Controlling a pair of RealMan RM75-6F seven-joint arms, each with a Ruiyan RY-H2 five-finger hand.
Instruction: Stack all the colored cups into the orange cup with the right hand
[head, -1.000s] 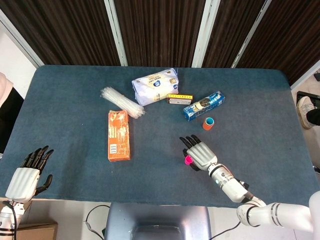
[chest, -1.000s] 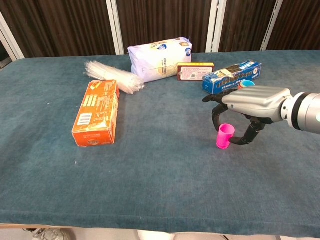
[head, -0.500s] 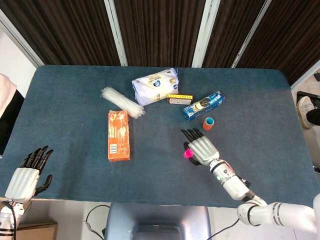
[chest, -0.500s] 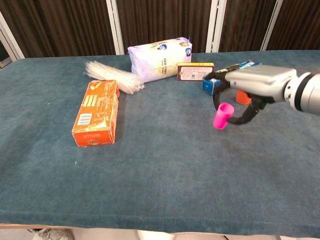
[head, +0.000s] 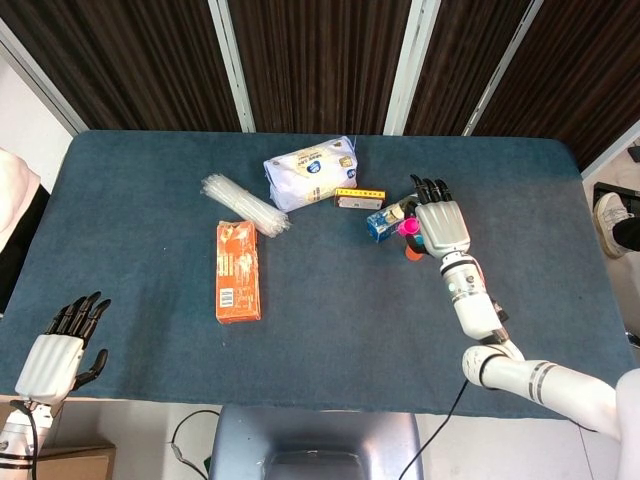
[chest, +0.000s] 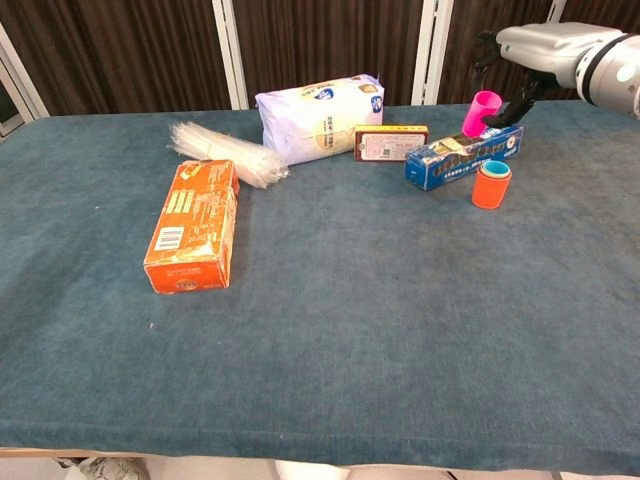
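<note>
My right hand holds the pink cup in the air, tilted, above the blue box; the orange cup stands upright on the surface just beside that box, with a blue cup inside it.

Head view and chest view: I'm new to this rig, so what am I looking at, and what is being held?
Both pictures come from the robot's own cameras: the head view looks down on the table, the chest view looks across it. The robot has two arms ending in mechanical hands. The right hand holds a pink cup in the air, up beyond the orange cup, which stands on the table with a blue cup nested inside. The left hand is at the near left corner, fingers apart, holding nothing. Also on the table: an orange box, a clear plastic bundle, a white bag, a small flat box and a blue pack.
</note>
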